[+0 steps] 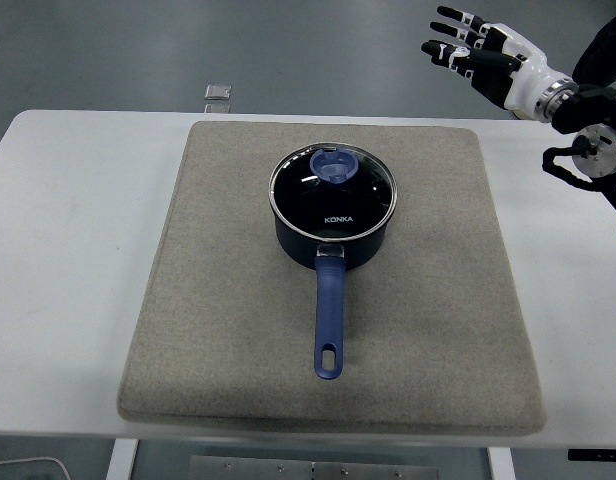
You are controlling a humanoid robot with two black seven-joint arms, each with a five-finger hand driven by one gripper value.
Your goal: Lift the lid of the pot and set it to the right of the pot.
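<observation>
The right hand is raised beyond the far right corner of the table, with its fingers spread, extended and pointing left; they hold nothing. The pot stands upright on a grey mat, well apart from the fingertips, below and to their left in the view. The lid is seated on the pot, closed, with its blue knob at the far side of the glass. The pot's blue handle runs from the pot toward the near table edge, away from the fingers. The mat area to the right of the pot, nearer the hand, is bare. A small square object lies at the far table edge, well left of the fingertips. A dark trouser leg of a person shows just behind the hand's wrist.
</observation>
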